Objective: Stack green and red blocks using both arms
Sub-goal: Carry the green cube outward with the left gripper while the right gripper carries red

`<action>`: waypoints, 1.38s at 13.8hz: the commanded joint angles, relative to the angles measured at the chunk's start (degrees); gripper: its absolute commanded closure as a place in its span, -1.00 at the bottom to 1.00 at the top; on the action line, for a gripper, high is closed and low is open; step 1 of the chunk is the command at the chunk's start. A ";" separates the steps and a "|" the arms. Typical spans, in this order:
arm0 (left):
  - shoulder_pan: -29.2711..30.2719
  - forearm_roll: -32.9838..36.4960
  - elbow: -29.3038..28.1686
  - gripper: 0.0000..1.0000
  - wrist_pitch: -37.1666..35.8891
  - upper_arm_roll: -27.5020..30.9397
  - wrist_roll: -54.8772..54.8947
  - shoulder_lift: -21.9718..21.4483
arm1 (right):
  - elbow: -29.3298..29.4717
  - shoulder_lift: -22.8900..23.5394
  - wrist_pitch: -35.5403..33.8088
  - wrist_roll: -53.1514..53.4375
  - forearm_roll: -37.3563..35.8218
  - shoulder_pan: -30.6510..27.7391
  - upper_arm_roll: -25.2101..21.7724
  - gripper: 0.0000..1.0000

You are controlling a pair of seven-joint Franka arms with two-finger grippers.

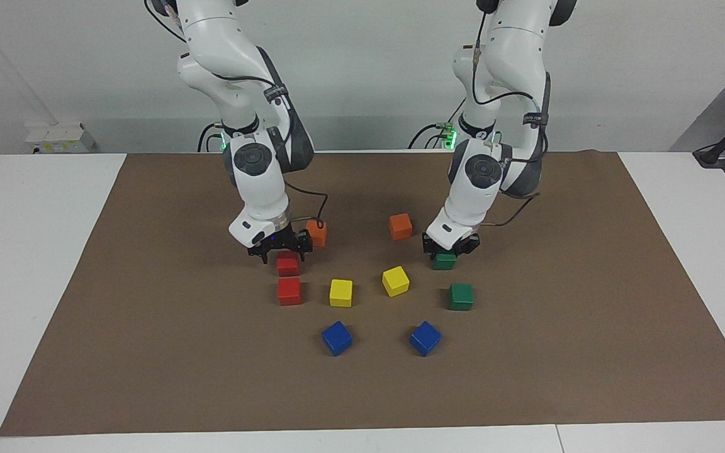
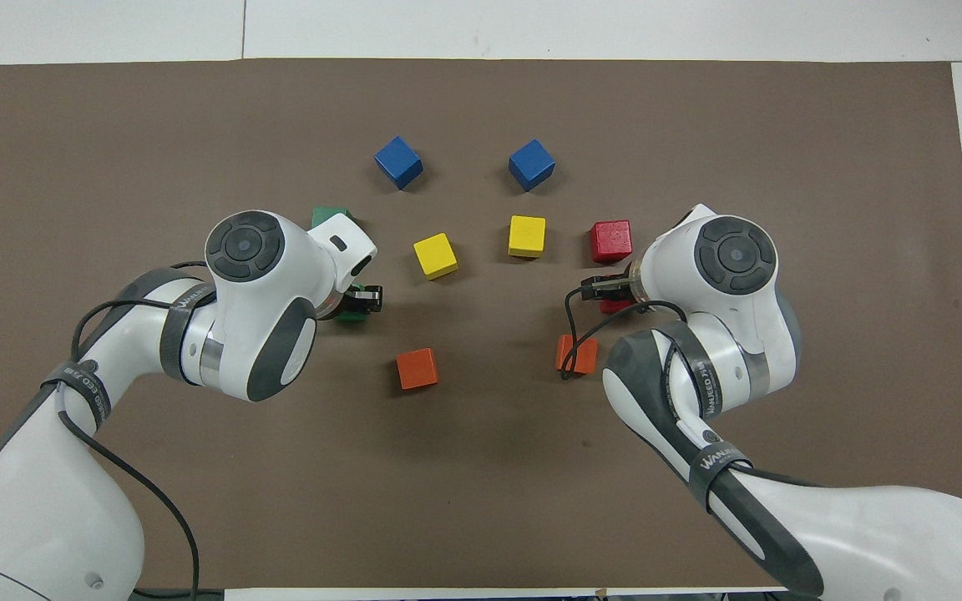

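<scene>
Two red blocks lie toward the right arm's end of the mat. My right gripper (image 1: 284, 254) (image 2: 606, 288) is open, its fingers straddling the top of the nearer red block (image 1: 287, 265) (image 2: 615, 306). The second red block (image 1: 289, 291) (image 2: 611, 241) lies just farther from the robots. My left gripper (image 1: 445, 251) (image 2: 362, 299) is low over the nearer green block (image 1: 444, 261) (image 2: 351, 316), whose top it hides. The second green block (image 1: 461, 296) (image 2: 331, 217) lies farther out, half hidden by the left arm in the overhead view.
Two orange cubes (image 1: 317, 233) (image 1: 400, 226) lie near the grippers, between them. Two yellow cubes (image 1: 340, 292) (image 1: 395, 280) and, farther out, two blue cubes (image 1: 337, 338) (image 1: 425, 338) lie mid-mat. All rest on a brown mat (image 1: 148, 352).
</scene>
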 commanded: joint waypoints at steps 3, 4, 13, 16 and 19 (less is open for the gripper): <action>8.70 1.12 1.25 1.00 -6.76 0.96 3.78 -6.62 | -0.79 -0.15 -0.41 0.89 -0.45 0.59 0.33 1.00; 12.21 1.12 1.16 1.00 -7.73 0.96 5.80 -7.41 | 2.18 -0.06 -4.34 0.37 -0.45 -0.63 0.24 1.00; 37.73 1.04 -3.05 1.00 -0.37 0.96 35.71 -5.05 | 9.60 0.20 -9.23 -28.03 -0.28 -24.28 -0.02 1.00; 38.52 1.04 -4.20 1.00 3.15 0.96 35.53 -2.51 | 6.96 1.61 -5.18 -28.29 -0.28 -25.60 -0.02 1.00; 38.08 1.04 -4.20 1.00 2.98 0.96 34.92 -1.80 | 3.89 1.00 -4.21 -31.44 -0.19 -25.43 -0.02 1.00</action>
